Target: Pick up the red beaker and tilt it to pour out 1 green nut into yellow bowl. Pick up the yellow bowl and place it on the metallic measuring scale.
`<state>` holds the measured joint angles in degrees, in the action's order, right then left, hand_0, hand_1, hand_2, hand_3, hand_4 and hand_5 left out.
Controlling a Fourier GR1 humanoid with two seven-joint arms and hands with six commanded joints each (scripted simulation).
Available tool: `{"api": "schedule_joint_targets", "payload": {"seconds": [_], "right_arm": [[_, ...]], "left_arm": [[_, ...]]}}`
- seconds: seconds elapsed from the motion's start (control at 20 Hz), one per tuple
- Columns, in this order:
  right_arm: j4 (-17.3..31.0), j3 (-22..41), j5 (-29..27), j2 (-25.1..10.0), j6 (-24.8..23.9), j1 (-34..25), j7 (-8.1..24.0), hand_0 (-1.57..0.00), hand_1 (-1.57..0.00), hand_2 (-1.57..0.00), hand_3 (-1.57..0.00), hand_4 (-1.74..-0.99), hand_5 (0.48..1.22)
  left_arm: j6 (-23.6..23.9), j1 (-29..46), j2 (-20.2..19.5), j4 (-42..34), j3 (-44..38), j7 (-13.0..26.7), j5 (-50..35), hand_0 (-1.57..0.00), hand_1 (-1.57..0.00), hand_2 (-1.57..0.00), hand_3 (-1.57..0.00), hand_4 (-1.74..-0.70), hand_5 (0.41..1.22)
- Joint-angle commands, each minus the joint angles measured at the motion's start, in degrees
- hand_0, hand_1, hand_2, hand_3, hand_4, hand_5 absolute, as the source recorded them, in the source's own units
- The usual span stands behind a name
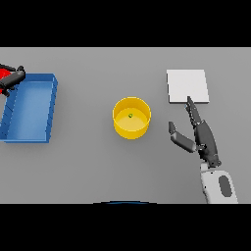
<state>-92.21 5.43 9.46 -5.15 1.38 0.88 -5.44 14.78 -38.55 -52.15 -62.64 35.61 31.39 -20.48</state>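
Observation:
The yellow bowl stands upright at the table's middle with one small green nut lying inside it. To its right my right hand hovers open, fingers straight and pointing toward the pale metallic scale, thumb spread toward the bowl; a gap separates it from the bowl. At the far left edge my left hand is curled around the red beaker, which is mostly cut off by the frame and sits just beyond the blue bin's far left corner.
A blue rectangular bin lies on the left side of the table, open on top. The scale sits flat at the back right, just beyond my right fingertips.

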Motion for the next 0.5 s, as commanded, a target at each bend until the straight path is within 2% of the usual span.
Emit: {"api": "schedule_joint_targets", "payload": {"seconds": [0.0, 0.1, 0.2, 0.3, 0.35, 0.45], "right_arm": [[-0.1, 0.4, 0.3, 0.2, -0.1, 0.3, 0.1, 0.0, 0.0, 0.0, 0.0, -1.32, 0.726], [0.0, 0.4, 0.3, 0.2, -0.1, 0.6, -0.1, 0.0, 0.0, 0.0, 0.0, -1.318, 0.725], [0.3, 0.2, 0.4, 0.1, -0.2, 0.1, 0.3, 0.0, 0.0, 0.0, 0.0, -1.315, 0.724], [-0.3, 0.6, 1.1, -0.1, -0.4, 0.1, 0.6, 0.0, 0.0, 0.0, 0.0, -1.308, 0.717], [-0.3, 0.7, 1.5, -0.1, -0.6, 0.2, 0.5, 0.0, 0.0, 0.0, 0.0, -1.307, 0.717], [-0.2, 0.7, 1.9, -0.1, -0.9, 0.3, 0.5, 0.0, 0.0, 0.0, 0.0, -1.3, 0.717]], "left_arm": [[-0.9, 0.2, -0.4, -0.8, 0.3, 0.3, -0.2, -0.79, -0.66, -0.6, -0.37, -0.88, 0.701], [-3.1, -0.1, -1.0, -1.4, 1.0, 0.7, -0.2, -0.5, -0.42, -0.38, -0.24, -0.83, 0.678], [-4.7, -0.2, -2.2, -1.8, 2.2, 2.7, 0.9, -0.32, -0.27, -0.24, -0.15, -0.79, 0.659], [-5.7, -1.2, -1.8, -0.9, 3.5, 3.6, 1.0, -0.21, -0.17, -0.16, -0.1, -0.78, 0.655], [-5.7, -0.6, -2.0, -1.3, 3.7, 2.8, 1.1, -0.16, -0.14, -0.12, -0.08, -0.77, 0.655], [-4.6, -1.4, -1.7, -0.5, 4.1, 3.1, 2.6, -0.1, -0.09, -0.08, -0.05, -0.75, 0.655]]}}
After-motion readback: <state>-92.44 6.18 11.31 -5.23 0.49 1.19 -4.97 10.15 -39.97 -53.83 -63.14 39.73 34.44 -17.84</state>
